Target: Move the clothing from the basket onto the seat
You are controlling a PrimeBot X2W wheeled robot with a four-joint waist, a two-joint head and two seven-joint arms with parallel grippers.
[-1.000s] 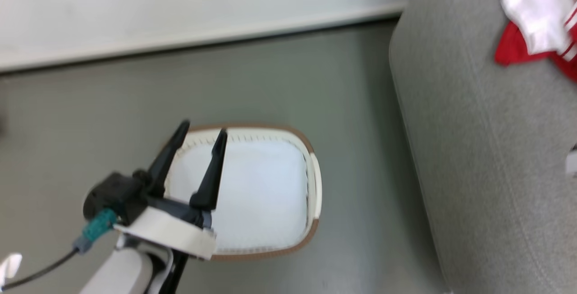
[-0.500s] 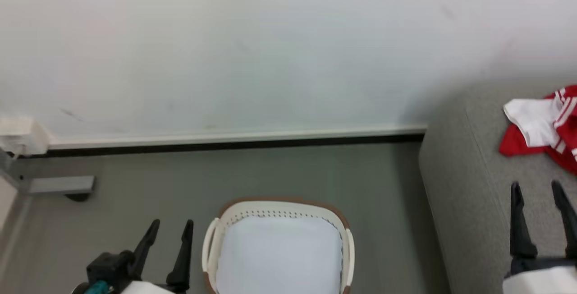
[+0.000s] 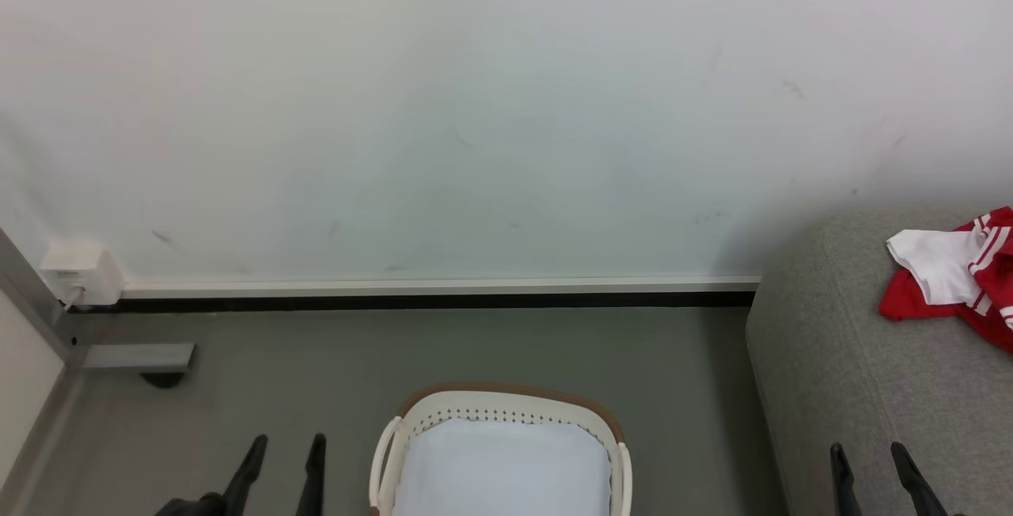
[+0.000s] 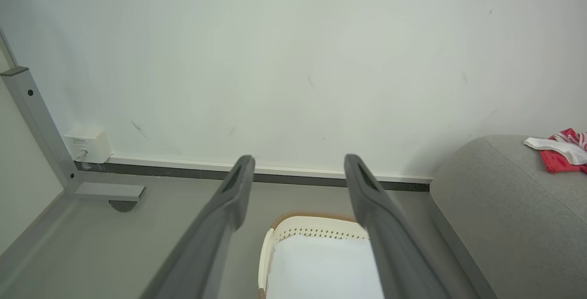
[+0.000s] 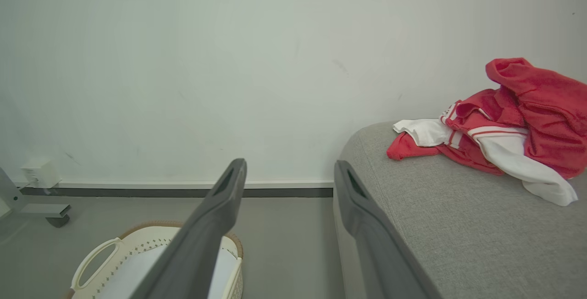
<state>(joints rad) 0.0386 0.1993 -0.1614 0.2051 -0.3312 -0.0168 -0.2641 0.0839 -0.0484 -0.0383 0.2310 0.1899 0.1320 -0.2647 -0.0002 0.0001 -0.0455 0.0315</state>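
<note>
red-white clothing [image 5: 504, 124] on grey seat [image 5: 458, 230], ahead-right of right gripper [image 5: 289, 166], apart

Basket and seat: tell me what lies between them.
A bare strip of grey floor separates the basket from the seat; nothing stands on it. The head view shows this plainly.

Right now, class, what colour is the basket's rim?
Brown; the basket rim shows best in the head view.

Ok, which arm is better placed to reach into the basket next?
Probably left: the left claw hangs open just beside the basket, while the right claw is over the seat. The basket looks empty, though; the clothing lies on the seat.
</note>
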